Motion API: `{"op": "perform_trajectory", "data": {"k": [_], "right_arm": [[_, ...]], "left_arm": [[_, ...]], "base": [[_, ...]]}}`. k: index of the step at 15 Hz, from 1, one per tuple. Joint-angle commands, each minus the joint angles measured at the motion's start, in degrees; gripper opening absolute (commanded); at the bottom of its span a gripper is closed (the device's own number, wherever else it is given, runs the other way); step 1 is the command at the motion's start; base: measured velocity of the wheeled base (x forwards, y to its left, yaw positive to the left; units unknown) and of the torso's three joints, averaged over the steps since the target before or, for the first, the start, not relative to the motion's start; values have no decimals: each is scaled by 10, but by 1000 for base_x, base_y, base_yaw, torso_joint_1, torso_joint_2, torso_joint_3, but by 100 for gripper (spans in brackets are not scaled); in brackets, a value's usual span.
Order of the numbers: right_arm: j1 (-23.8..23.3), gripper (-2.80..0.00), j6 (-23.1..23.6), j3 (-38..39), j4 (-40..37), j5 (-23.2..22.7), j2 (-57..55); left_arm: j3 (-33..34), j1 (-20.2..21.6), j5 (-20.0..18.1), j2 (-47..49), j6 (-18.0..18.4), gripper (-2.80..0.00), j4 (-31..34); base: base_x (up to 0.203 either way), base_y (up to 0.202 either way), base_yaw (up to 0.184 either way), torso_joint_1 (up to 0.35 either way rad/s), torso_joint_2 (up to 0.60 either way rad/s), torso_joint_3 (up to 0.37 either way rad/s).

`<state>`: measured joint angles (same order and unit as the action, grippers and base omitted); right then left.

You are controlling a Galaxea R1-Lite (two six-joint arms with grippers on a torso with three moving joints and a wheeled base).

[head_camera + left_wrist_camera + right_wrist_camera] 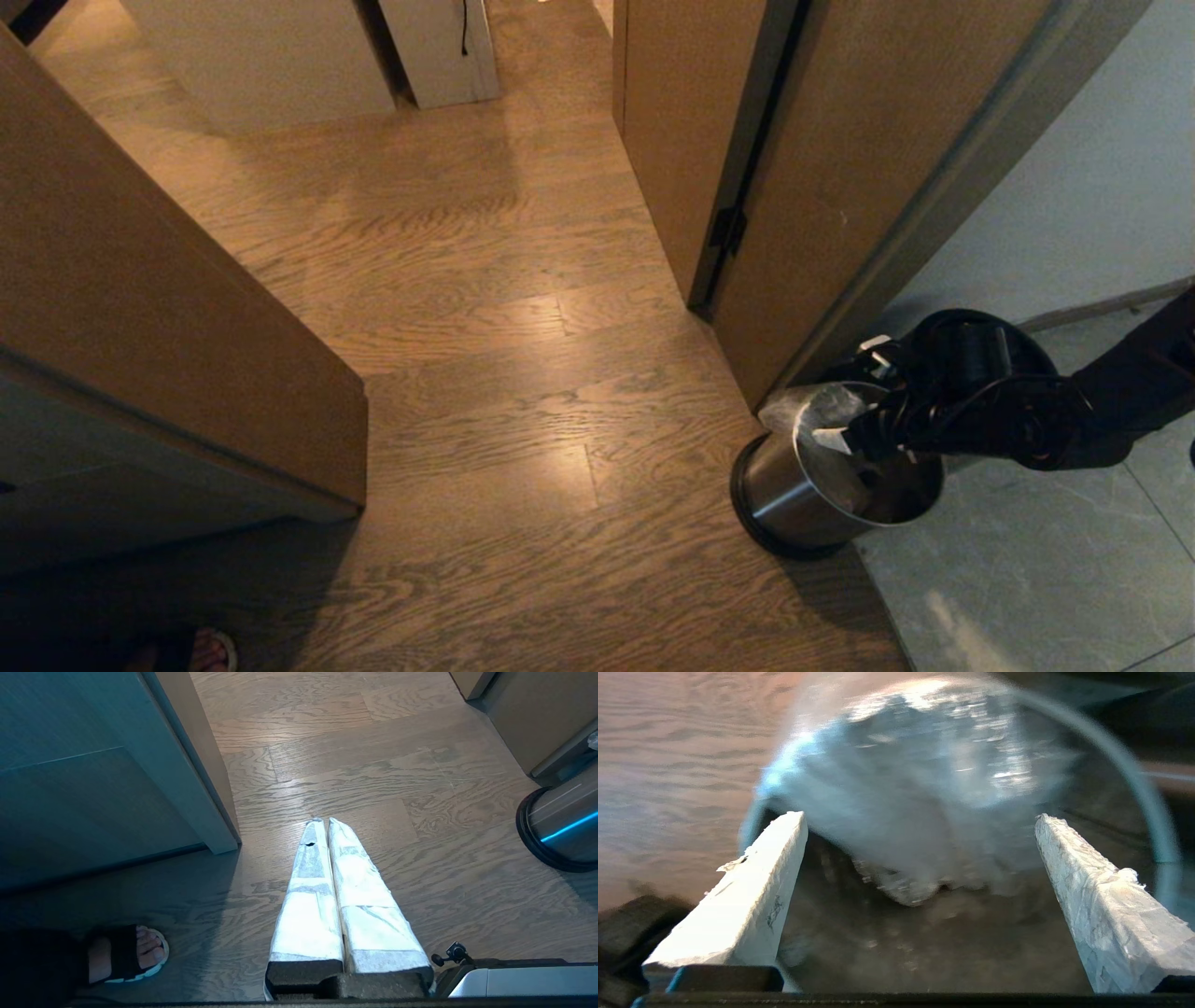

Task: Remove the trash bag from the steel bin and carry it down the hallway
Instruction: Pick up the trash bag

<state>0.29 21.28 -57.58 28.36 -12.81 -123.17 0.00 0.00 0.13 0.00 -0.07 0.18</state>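
Observation:
The steel bin (pixel 794 495) stands where the wood floor meets grey tiles, shiny, with a black base ring; its side also shows in the left wrist view (pixel 560 821). The trash bag (pixel 822 411), thin and whitish, lies crumpled in the bin's mouth against the far rim. My right gripper (pixel 851 392) hangs at the bin's mouth, open. In the right wrist view the gripper (pixel 915 819) has its taped fingers (pixel 775 858) spread wide on either side of the bag (pixel 915 779), apart from it. My left gripper (pixel 322 821) is shut and empty above the wood floor.
A wooden door and its frame (pixel 840 187) stand right behind the bin. A cabinet corner (pixel 187 327) juts in at the left. Grey stone-look tiles of the hallway (pixel 1027 569) lie to the right under a white wall. A person's sandalled foot (pixel 126 954) rests near the robot's left.

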Motion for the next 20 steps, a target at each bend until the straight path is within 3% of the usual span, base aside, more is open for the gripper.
{"op": "perform_trajectory", "data": {"k": [1, 20], "right_arm": [[-7, 0, 6, -10, 5, 0, -12], [10, 0, -5, -17, 5, -4, -44]], "left_arm": [[0, 0, 0, 0, 0, -280, 0], [0, 0, 0, 0, 0, -280, 0]], "base": [[0, 0, 0, 0, 0, 0], [0, 0, 0, 0, 0, 0]]}}
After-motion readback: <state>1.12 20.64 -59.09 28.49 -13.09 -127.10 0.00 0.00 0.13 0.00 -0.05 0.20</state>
